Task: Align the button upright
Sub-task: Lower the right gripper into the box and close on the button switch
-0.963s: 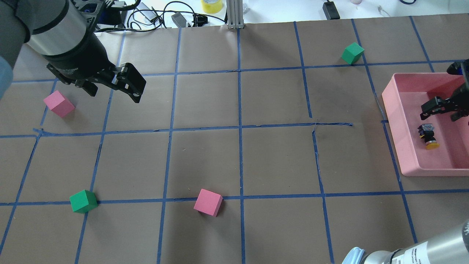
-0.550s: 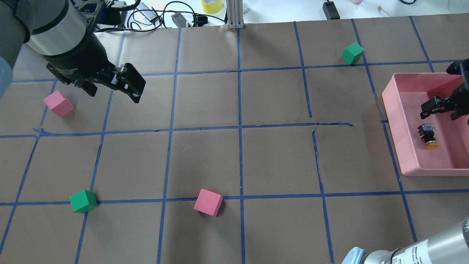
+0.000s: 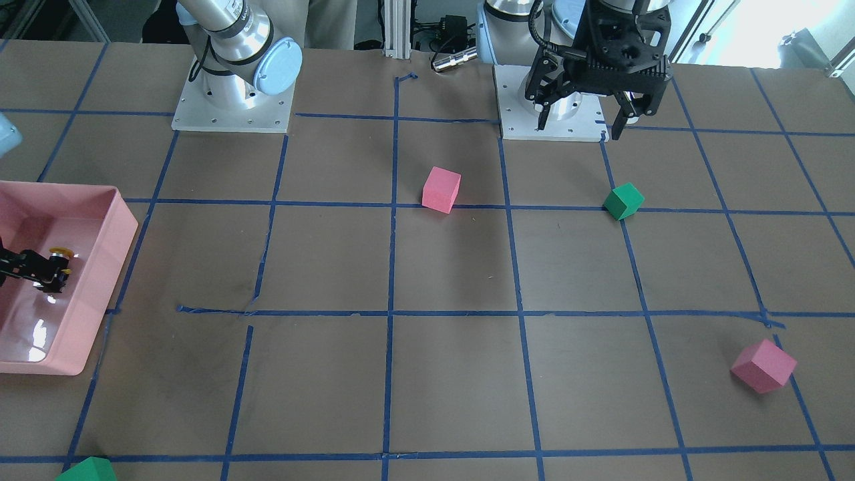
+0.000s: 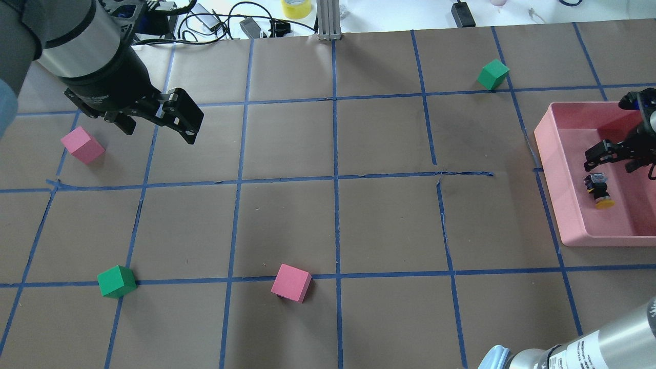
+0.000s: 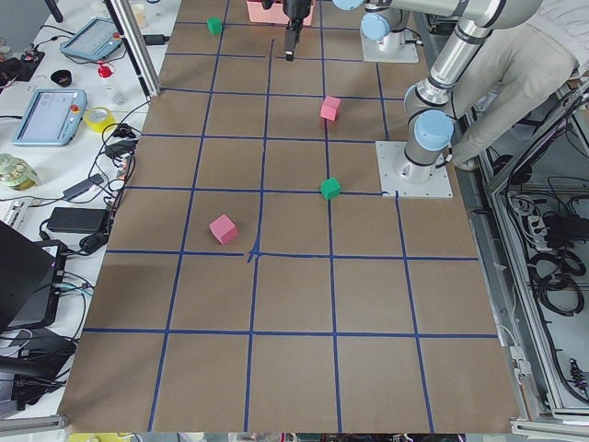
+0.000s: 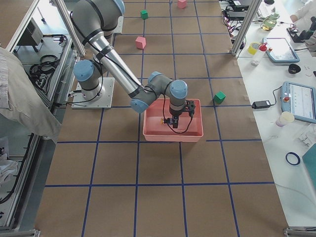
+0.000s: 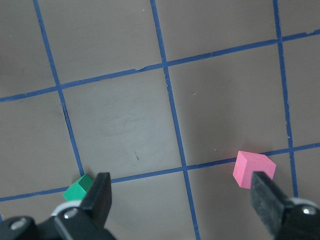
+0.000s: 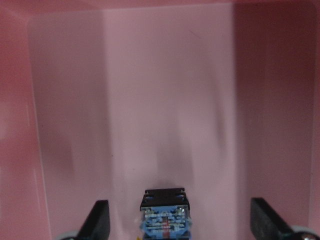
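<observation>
The button (image 4: 598, 190) lies on its side on the floor of the pink tray (image 4: 547, 154), its yellow cap toward the near side. My right gripper (image 4: 615, 156) hangs open inside the tray just beyond the button, not touching it. In the right wrist view the button's base (image 8: 165, 212) sits between the two spread fingers (image 8: 98, 220). In the front-facing view the button (image 3: 60, 255) and right gripper (image 3: 30, 267) are at the left edge. My left gripper (image 4: 156, 125) is open and empty, high over the far-left table.
Foam cubes lie on the brown gridded table: pink (image 4: 82, 145) and green (image 4: 117, 281) on the left, pink (image 4: 291, 283) near the middle front, green (image 4: 493, 74) at the back right. The tray's walls (image 8: 20, 125) enclose the right gripper.
My right gripper has shifted slightly left over the tray floor, staying open. The button and the left arm have not moved.
</observation>
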Controlling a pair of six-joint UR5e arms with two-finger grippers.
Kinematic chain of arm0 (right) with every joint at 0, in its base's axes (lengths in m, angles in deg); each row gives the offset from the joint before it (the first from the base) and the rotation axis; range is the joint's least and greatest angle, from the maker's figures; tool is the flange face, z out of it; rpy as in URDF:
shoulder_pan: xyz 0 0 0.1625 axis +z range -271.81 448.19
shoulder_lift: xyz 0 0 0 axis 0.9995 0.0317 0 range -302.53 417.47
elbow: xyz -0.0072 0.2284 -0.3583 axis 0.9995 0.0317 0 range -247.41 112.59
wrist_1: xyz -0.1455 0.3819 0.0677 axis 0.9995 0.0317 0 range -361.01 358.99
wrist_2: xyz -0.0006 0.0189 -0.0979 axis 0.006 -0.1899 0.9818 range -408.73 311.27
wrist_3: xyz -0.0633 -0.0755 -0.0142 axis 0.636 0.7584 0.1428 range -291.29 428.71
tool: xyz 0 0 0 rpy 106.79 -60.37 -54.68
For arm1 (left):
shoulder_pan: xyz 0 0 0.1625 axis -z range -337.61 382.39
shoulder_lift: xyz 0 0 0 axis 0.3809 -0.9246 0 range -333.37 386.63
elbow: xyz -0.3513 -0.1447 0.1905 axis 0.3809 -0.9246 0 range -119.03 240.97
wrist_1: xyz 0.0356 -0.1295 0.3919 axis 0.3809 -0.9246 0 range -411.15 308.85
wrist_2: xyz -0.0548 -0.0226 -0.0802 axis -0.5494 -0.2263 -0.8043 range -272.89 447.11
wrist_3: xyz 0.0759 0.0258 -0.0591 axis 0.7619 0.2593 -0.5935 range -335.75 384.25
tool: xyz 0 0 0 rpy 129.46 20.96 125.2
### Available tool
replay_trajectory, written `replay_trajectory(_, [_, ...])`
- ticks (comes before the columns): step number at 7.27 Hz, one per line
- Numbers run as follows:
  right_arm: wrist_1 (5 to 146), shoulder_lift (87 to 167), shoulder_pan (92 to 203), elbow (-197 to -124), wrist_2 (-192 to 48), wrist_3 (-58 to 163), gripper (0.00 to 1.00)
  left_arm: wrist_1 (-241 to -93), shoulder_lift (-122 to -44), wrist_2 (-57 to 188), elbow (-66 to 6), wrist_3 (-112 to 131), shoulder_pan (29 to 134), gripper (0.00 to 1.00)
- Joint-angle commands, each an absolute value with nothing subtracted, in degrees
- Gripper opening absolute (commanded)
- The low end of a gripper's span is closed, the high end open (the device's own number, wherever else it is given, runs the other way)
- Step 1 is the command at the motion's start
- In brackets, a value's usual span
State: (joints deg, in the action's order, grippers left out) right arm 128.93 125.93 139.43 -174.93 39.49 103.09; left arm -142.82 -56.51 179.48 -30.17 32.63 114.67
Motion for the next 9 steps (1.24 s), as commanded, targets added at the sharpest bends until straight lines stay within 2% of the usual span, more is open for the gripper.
replay_trajectory(1, [129.24,125.41,139.43,-174.56,39.43,103.16,1.0,-142.82,-56.51,179.48,-30.17,32.69,114.67,1.0])
replay_trajectory(9, [128.72,125.15,139.43,-176.4,42.5,104.39,1.0,-142.73,-56.51,179.48,-30.17,32.6,114.67,1.0])
